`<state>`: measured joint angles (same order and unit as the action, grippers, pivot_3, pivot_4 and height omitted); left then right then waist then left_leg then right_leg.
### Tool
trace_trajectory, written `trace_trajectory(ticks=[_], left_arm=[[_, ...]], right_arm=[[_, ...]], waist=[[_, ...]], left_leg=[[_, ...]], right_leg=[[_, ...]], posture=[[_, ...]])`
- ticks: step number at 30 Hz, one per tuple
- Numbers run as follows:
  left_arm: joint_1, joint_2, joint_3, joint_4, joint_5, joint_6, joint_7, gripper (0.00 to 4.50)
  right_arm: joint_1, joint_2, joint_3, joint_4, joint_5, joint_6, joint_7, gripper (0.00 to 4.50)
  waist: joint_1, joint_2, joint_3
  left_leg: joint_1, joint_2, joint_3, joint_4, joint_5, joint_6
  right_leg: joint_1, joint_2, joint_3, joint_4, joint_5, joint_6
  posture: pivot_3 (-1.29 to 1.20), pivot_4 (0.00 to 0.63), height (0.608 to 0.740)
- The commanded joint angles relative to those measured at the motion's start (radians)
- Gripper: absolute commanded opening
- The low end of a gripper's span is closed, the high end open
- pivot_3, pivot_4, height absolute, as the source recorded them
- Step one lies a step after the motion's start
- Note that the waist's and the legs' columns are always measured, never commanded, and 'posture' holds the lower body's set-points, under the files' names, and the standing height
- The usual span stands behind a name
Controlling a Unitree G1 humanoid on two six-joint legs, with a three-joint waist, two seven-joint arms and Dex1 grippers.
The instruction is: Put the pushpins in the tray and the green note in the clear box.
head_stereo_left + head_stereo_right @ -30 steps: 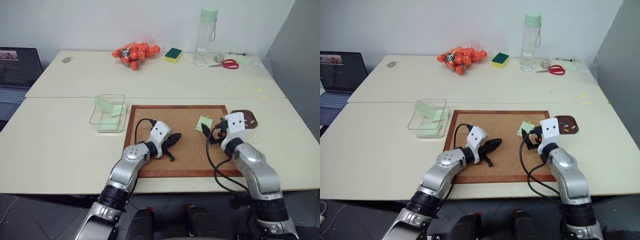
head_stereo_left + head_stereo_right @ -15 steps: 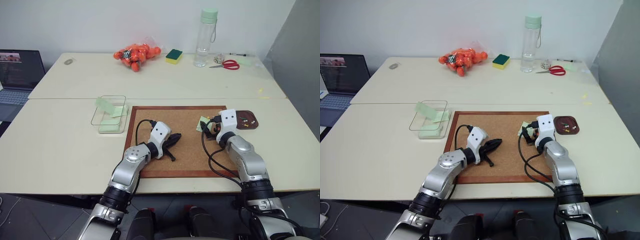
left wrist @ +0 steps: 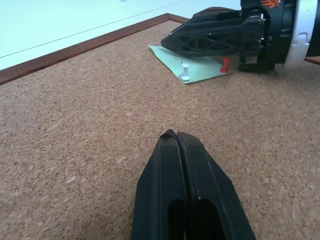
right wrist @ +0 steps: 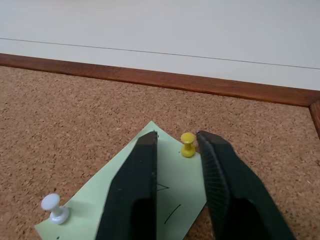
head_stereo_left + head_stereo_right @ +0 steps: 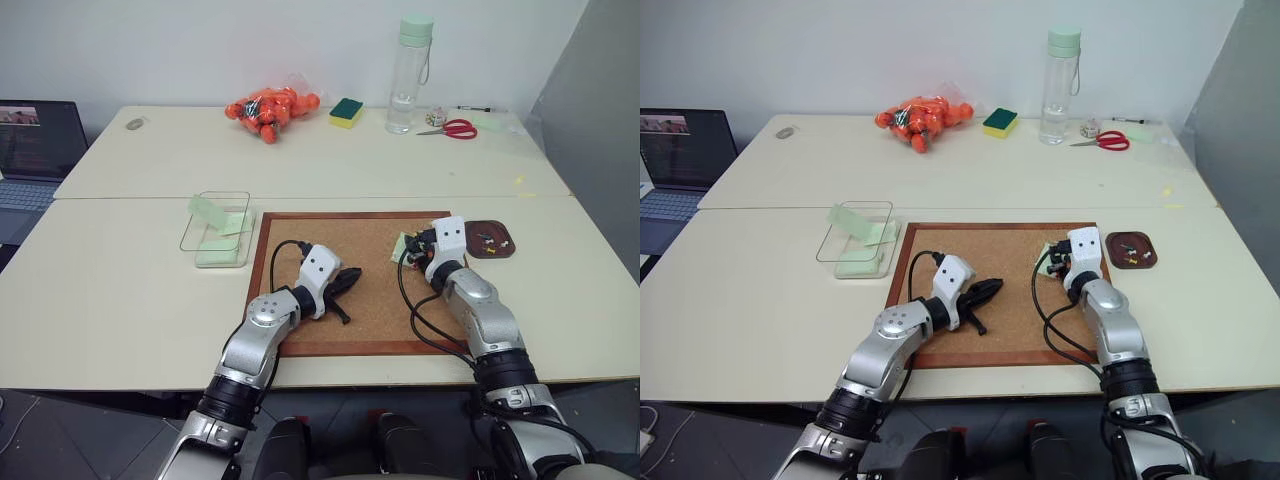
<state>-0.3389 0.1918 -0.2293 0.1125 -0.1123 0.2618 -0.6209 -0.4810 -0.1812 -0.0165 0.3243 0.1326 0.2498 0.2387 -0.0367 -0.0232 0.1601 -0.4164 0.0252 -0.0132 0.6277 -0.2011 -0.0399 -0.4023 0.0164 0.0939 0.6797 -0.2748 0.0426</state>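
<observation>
Pushpins remain in the pale green paper note [image 4: 150, 197] on the cork board [image 5: 370, 290]: right gripper [image 4: 177, 142] has advanced, fingers narrowed beside the yellow pin [image 4: 188, 144] without pinching it, left gripper [image 3: 176, 136] pressed together.

On the far half of my table [image 5: 140, 300] I see a bag of orange balls [image 5: 268, 106], a green-and-yellow sponge [image 5: 347, 111] and a tall clear bottle [image 5: 409, 75] with a mint-green cap. Red-handled scissors [image 5: 453, 128] lie just right of the bottle. A wood-framed cork board [image 5: 330, 240] lies before me, and an open laptop [image 5: 35, 145] sits at my far left.
</observation>
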Motion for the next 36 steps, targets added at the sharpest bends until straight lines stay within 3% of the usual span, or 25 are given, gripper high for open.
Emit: trace_trajectory(ticks=[1,3,36], left_arm=[[0.028,-0.002,-0.022,0.022,0.01,0.022,-0.003,0.0],[0.032,-0.003,-0.025,0.021,0.012,0.022,-0.002,0.0],[0.043,-0.007,-0.027,0.03,0.02,0.027,-0.005,0.0]], right_arm=[[-0.028,0.001,-0.018,0.014,0.0,-0.032,0.003,0.38],[-0.032,0.0,-0.02,0.021,0.001,-0.037,0.005,0.04],[0.06,-0.008,-0.076,-0.177,0.025,-0.042,-0.042,0.04]], waist=[[0.0,0.0,0.0],[-0.002,0.0,0.0],[-0.003,0.001,0.0]], left_leg=[[0.0,0.0,0.0,0.0,0.0,0.0],[0.0,0.0,0.0,0.0,0.0,0.0],[0.0,0.0,0.0,0.0,0.0,0.0]], right_leg=[[0.0,0.0,0.0,0.0,0.0,0.0],[0.0,0.0,0.0,0.0,0.0,0.0],[-0.001,0.0,0.001,0.0,0.0,0.0]], posture=[[0.0,0.15,0.74],[0.0,0.15,0.74],[0.0,0.15,0.74]])
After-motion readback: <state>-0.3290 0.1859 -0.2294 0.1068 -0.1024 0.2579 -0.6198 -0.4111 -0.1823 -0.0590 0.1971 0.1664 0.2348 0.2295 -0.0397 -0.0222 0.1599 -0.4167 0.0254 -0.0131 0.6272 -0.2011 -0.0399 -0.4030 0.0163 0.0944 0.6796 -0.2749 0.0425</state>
